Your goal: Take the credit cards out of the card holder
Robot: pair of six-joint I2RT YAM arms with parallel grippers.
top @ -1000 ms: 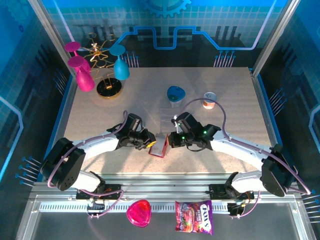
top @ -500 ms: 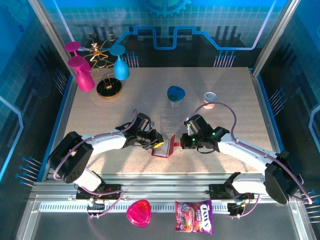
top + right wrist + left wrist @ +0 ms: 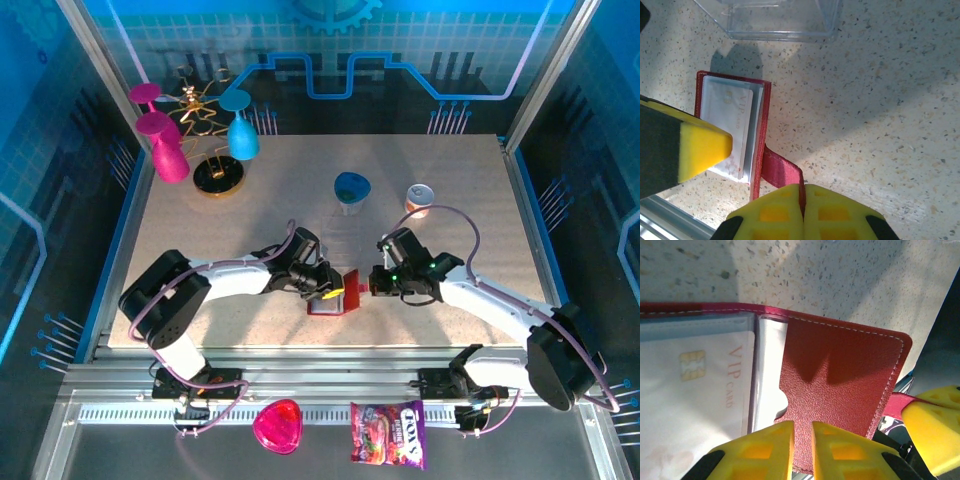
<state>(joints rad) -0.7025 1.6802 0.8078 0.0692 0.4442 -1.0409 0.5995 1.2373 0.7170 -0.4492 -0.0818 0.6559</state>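
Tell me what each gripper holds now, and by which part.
Only the right gripper holds the card holder, by its strap tab; the left gripper is part open over it, holding nothing.

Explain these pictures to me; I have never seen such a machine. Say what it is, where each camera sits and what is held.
These are two robot arms bolted at the near edge of a speckled table. The wide picture looks down from above and behind them. The other two come from a small camera on each wrist, so yellow fingers poke in at the bottom. Between the arms is an open dark red card holder. The left gripper is part open over it, holding nothing; the right gripper is shut on its strap tab. A pale VIP card sits in a clear pocket, not yet taken out. Farther back are a clear tray, a blue dish and a small cup, and a stand of coloured glasses at the back left.
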